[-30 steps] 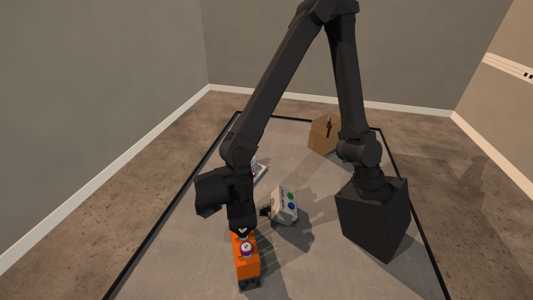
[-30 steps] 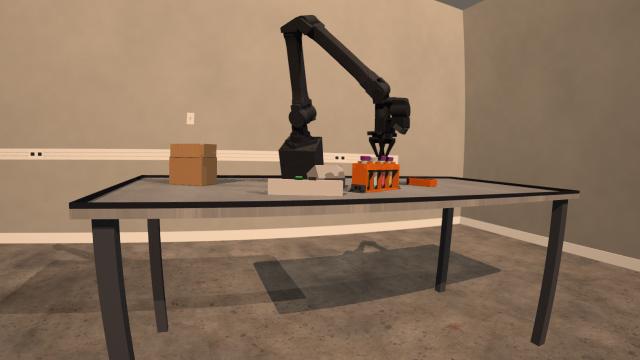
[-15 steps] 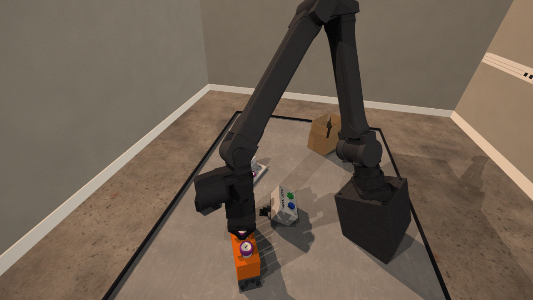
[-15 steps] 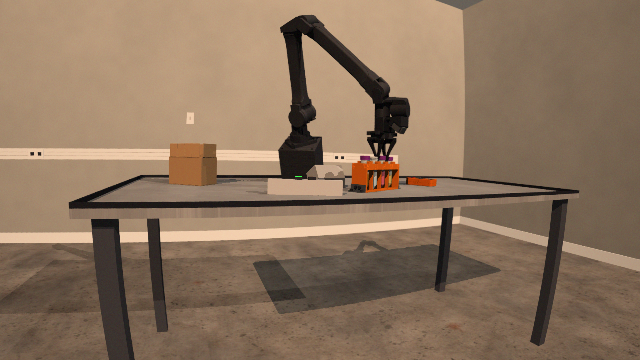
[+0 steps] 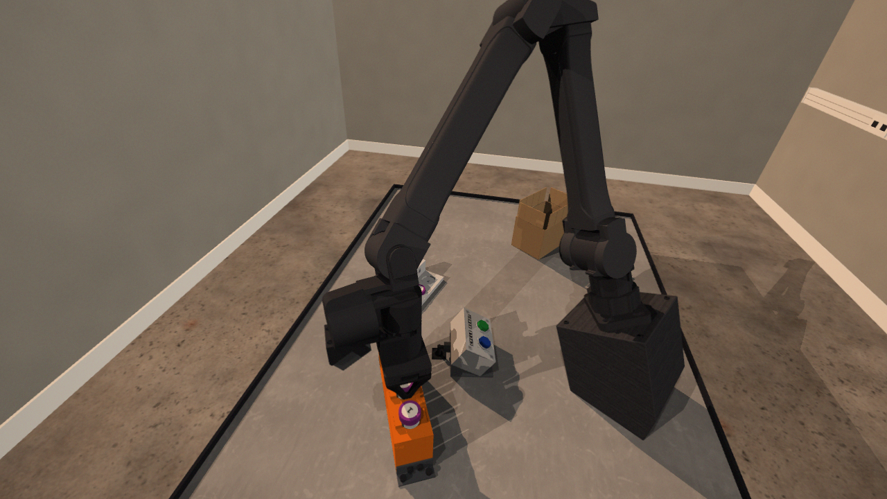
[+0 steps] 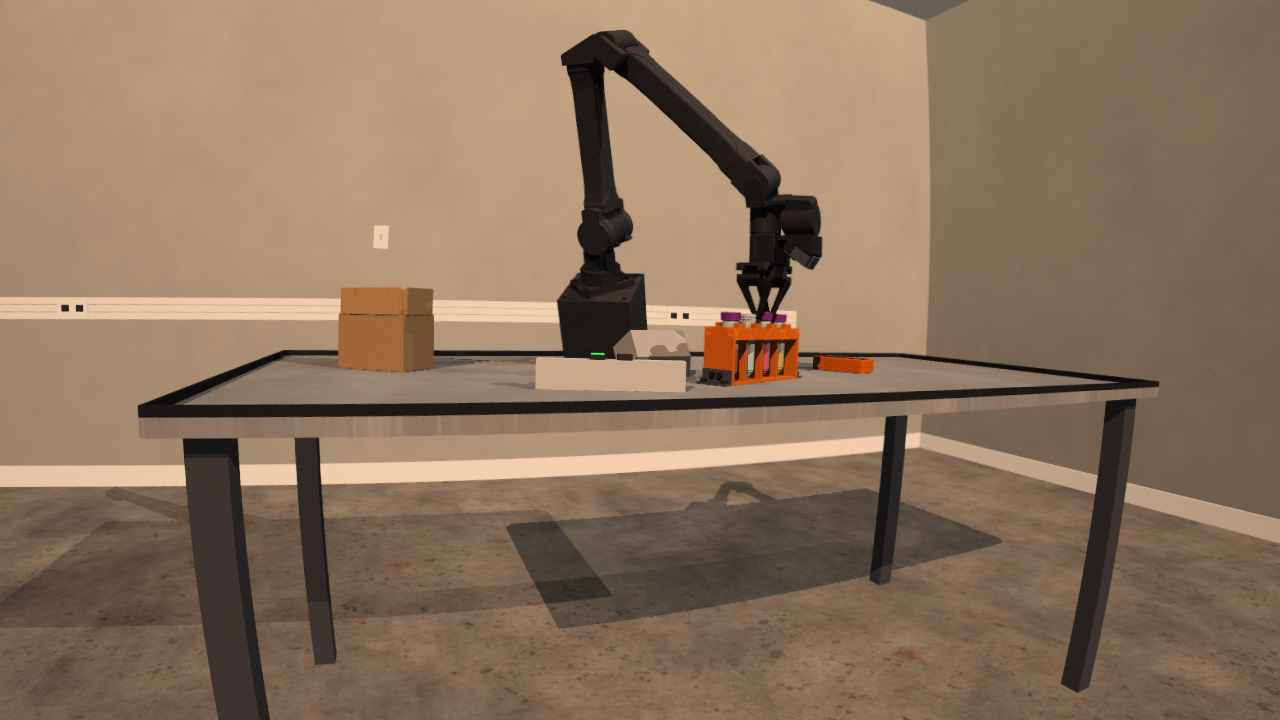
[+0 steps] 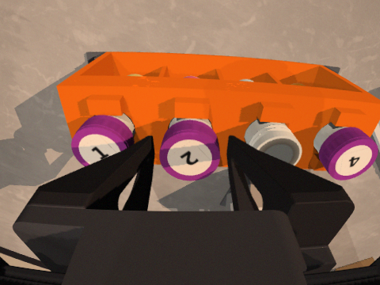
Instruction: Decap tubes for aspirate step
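Fingers [image 5: 406,391] [image 6: 763,315] parted around cap 2 [image 7: 190,152] — gaps both sides — bare tube 3 [image 7: 277,146] near.

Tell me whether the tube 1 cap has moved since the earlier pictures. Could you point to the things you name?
No. In the top view, the tube 1 cap [image 5: 409,412] [image 6: 781,317] [image 7: 104,124] keeps its place near the same end of the orange decapping station [image 5: 413,448] [image 6: 720,355] [image 7: 218,93].
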Robot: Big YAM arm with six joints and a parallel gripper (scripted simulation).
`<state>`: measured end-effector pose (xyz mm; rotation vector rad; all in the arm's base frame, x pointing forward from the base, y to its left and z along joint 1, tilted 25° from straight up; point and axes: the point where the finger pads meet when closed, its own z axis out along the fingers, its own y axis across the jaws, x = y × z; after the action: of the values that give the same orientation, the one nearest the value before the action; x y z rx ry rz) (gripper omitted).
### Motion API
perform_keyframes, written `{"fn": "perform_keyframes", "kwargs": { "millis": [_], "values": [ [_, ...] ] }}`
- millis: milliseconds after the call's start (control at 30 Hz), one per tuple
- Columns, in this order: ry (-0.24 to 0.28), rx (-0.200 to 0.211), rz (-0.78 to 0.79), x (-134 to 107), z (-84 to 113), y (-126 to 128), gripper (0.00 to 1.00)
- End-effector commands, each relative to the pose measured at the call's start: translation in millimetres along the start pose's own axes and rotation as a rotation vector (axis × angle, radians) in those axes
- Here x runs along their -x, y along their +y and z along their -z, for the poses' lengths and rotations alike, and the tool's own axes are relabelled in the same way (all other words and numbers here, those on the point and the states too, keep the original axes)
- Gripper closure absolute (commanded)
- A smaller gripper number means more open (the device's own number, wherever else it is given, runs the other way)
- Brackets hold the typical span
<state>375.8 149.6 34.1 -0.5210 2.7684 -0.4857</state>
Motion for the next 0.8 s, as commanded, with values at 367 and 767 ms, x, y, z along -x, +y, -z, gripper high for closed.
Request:
{"fn": "perform_keyframes", "kwargs": {
  "millis": [367,767],
  "values": [
    [0.006,0.004,0.559,-0.8,-1.4,4.2,0.51],
    [-0.019,-0.001,0.533,9.2,5.3,0.8,1.00]
  ]
}}
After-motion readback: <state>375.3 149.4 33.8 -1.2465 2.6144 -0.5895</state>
